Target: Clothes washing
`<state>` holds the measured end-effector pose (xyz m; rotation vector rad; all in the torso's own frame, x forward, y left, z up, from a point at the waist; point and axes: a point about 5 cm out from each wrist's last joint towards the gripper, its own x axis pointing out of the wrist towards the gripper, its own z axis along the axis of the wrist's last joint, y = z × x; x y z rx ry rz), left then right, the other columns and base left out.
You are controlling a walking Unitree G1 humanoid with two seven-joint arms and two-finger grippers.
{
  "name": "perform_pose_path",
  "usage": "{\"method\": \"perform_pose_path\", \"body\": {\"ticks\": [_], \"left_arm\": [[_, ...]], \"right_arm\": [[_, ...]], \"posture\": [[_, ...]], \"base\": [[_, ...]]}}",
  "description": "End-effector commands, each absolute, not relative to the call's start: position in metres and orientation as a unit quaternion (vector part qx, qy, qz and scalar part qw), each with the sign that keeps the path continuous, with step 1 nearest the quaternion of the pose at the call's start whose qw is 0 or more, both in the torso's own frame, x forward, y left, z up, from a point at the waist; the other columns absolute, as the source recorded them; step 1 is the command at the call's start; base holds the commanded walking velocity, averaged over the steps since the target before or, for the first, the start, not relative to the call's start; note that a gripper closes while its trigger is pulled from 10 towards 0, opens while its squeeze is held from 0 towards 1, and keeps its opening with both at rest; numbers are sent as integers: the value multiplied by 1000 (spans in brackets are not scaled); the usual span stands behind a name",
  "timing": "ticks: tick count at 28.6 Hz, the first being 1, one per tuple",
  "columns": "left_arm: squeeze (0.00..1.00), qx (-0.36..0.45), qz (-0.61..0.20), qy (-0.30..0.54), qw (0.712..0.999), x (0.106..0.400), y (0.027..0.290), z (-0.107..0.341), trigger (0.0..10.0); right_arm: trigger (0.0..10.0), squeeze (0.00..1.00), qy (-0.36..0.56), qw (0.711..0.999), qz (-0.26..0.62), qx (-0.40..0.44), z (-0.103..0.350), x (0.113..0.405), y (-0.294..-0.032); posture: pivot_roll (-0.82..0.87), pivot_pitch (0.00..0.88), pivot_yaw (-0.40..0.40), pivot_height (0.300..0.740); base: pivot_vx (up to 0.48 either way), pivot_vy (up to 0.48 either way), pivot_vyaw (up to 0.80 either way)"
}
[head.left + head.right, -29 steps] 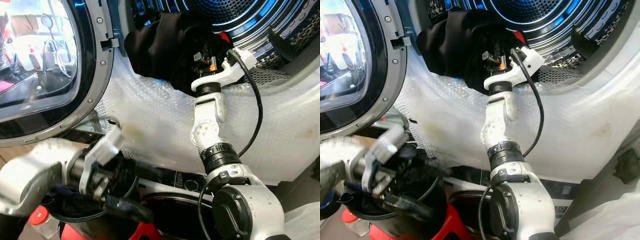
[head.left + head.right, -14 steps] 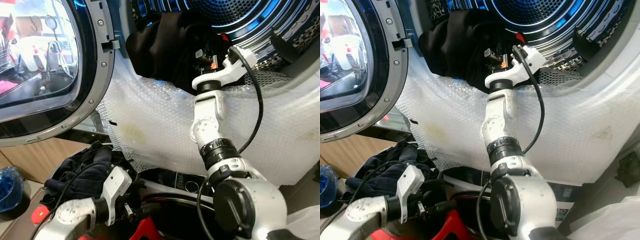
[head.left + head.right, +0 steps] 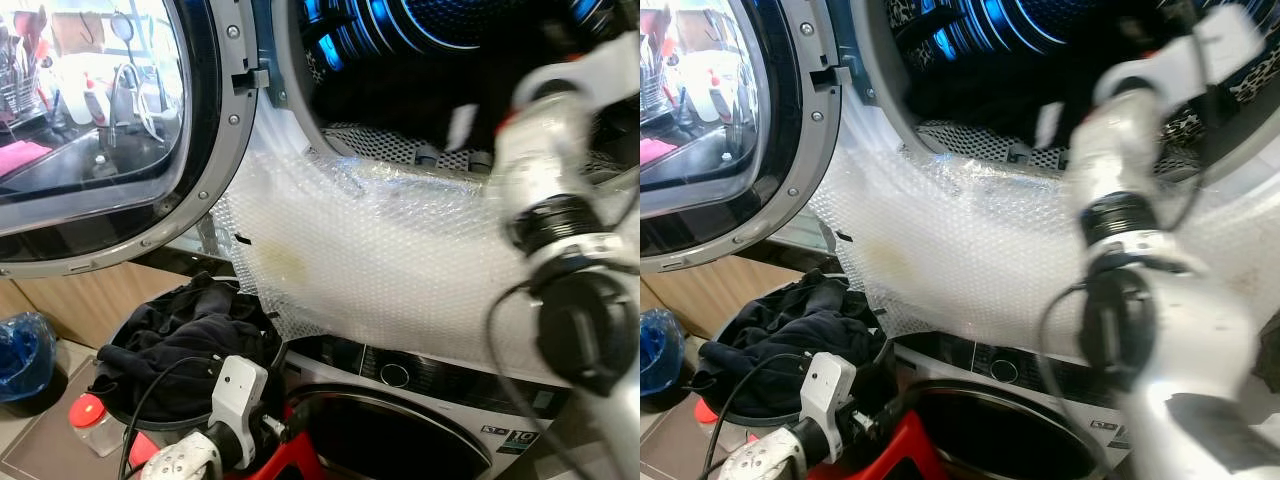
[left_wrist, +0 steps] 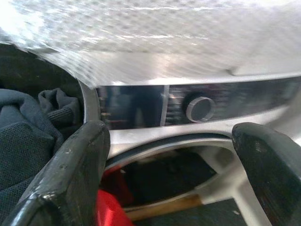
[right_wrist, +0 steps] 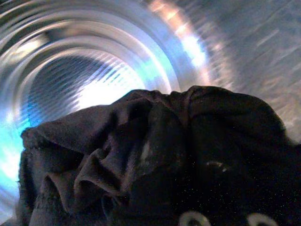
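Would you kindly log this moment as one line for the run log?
right arm: reaching into washer drum, blurred | dark garment: inside drum | left gripper: open, low near basket of dark clothes | washer door: open

— What is seen of the right arm (image 3: 560,230)?
— Silver-white segments are joined by black ringed collars, a round black joint cap is set lower down, and a black cable is looped beside it; all is blurred.

— And the left arm (image 3: 790,440)?
— A white wrist block is shown with a black cable. The left pincer (image 4: 174,165) is formed of two broad, scuffed black fingers (image 4: 70,174), spread apart.
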<state>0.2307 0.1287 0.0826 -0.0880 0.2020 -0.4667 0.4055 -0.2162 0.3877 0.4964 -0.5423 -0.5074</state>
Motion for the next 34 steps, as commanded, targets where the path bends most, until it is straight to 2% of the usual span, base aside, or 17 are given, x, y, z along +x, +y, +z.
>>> {"method": "perform_pose_path", "body": {"ticks": [1, 3, 4, 7, 8, 11, 12, 15, 18, 19, 20, 23, 25, 27, 31, 34], "left_arm": [[1000, -13, -135, 135, 982, 230, 161, 68, 10000], [1000, -14, -123, 134, 983, 230, 162, 67, 10000], [1000, -16, -126, 131, 983, 230, 160, 68, 10000], [1000, -9, -129, 129, 983, 231, 158, 67, 10000], [1000, -16, -131, 125, 983, 232, 154, 68, 10000], [1000, -19, -128, 122, 984, 233, 153, 69, 10000], [1000, -21, -128, 120, 984, 234, 151, 69, 10000], [1000, -26, -130, 118, 984, 234, 147, 69, 10000], [1000, -28, -131, 117, 984, 235, 144, 69, 10000], [1000, -28, -132, 117, 984, 235, 142, 69, 10000], [1000, -29, -133, 116, 984, 235, 141, 69, 10000], [1000, -31, -132, 117, 984, 234, 141, 68, 10000], [1000, -28, -132, 118, 984, 234, 139, 67, 10000], [1000, -28, -132, 119, 984, 234, 139, 66, 10000], [1000, -31, -130, 119, 984, 235, 139, 67, 10000], [1000, -30, -132, 120, 983, 235, 139, 66, 10000]], "right_arm": [[0, 0, -262, 901, -256, 234, 396, 404, -218], [0, 0, -249, 912, -237, 225, 395, 406, -218], [10000, 0, -225, 937, -172, 203, 387, 414, -200], [10000, 0, -208, 961, -78, 166, 379, 421, -167], [10000, 0, -216, 966, -20, 138, 377, 422, -145], [10000, 0, -215, 968, 36, 125, 375, 422, -124], [10000, 0, -224, 962, 101, 116, 376, 419, -100], [10000, 0, -228, 960, 143, 80, 378, 415, -73], [10000, 0, -227, 963, 136, 38, 381, 414, -67], [10000, 953, -229, 966, 118, 7, 383, 414, -67], [10000, 1000, -228, 969, 100, -6, 384, 415, -69], [10000, 1000, -228, 972, 28, -49, 389, 416, -84], [10000, 1000, -247, 965, -21, -90, 397, 415, -95], [10000, 1000, -249, 963, -52, -87, 400, 415, -106], [10000, 1000, -236, 967, -65, -74, 397, 417, -116], [10000, 1000, -228, 960, -98, -128, 390, 419, -126]], "posture": [[302, 39, 8, 740], [300, 38, 7, 740], [286, 41, 9, 740], [286, 41, 9, 740], [278, 40, 12, 740], [275, 37, 14, 740], [275, 37, 14, 740], [272, 27, 11, 740], [279, 20, 5, 740], [281, 17, 3, 740], [284, 15, 0, 740], [281, 15, -3, 740], [277, 19, -3, 740], [275, 19, -3, 740], [272, 21, -2, 740], [266, 22, 0, 740]], "base": [[0, 0, 0], [0, 0, 0], [0, 0, 0], [0, 0, 0], [0, 0, 0], [0, 0, 0], [0, 0, 0], [0, 0, 0], [0, 0, 0], [0, 0, 0], [0, 0, 0], [0, 0, 0], [0, 0, 0], [0, 0, 0], [0, 0, 0], [0, 0, 0]]}}
